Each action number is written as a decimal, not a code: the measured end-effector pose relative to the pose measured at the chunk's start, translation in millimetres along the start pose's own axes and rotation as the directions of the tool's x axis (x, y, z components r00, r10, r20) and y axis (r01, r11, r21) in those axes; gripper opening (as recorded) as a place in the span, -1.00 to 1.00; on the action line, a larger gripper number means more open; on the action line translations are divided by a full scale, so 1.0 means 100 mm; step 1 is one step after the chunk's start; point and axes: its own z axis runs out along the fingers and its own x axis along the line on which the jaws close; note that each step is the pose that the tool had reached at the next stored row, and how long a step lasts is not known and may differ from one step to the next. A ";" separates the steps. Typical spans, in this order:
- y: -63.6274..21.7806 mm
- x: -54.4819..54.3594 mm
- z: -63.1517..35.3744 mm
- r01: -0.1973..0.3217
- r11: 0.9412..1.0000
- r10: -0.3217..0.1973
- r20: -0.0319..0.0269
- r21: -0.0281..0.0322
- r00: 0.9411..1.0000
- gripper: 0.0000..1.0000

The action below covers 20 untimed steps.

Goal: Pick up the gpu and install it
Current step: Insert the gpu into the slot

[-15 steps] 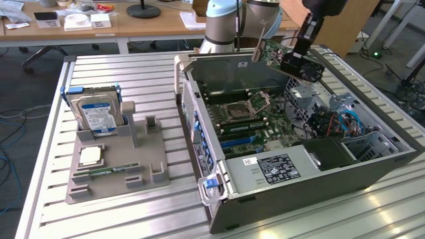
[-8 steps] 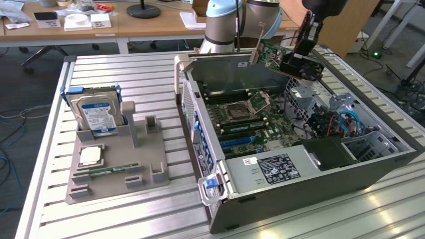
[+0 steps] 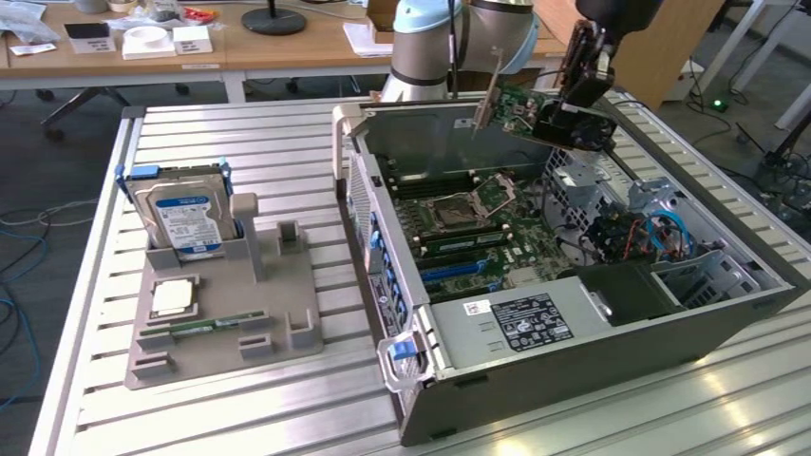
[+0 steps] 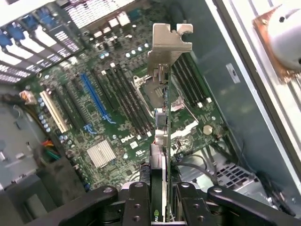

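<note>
Pickup part done, install not yet. Hard drive (image 3: 184, 220) parked in grey holder (image 3: 247, 318) on table, well off from pincer. Pincer (image 3: 545, 114) clamped on gpu (image 3: 508, 101), card up in air over open case (image 3: 545, 380), motherboard (image 3: 469, 226) slots right below, nothing seated.

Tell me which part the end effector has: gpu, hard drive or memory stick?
The gpu, gripped by the end effector above the open case; the hard drive and memory stick sit in the grey holder.
</note>
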 end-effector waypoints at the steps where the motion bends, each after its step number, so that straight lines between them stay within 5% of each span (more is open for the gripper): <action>1: 0.000 0.00 0.001 0.018 1.000 -0.018 -0.001 -0.001 1.000 -0.48; 6: 0.000 0.00 0.004 0.108 0.994 -0.109 -0.004 -0.006 0.994 -0.48; 11: 0.000 0.00 0.008 0.198 0.980 -0.198 -0.007 -0.012 0.980 -0.48; 16: 0.000 0.00 0.012 0.286 0.958 -0.286 -0.009 -0.018 0.958 -0.48; 20: -0.001 0.00 0.015 0.355 0.935 -0.355 -0.011 -0.023 0.935 -0.48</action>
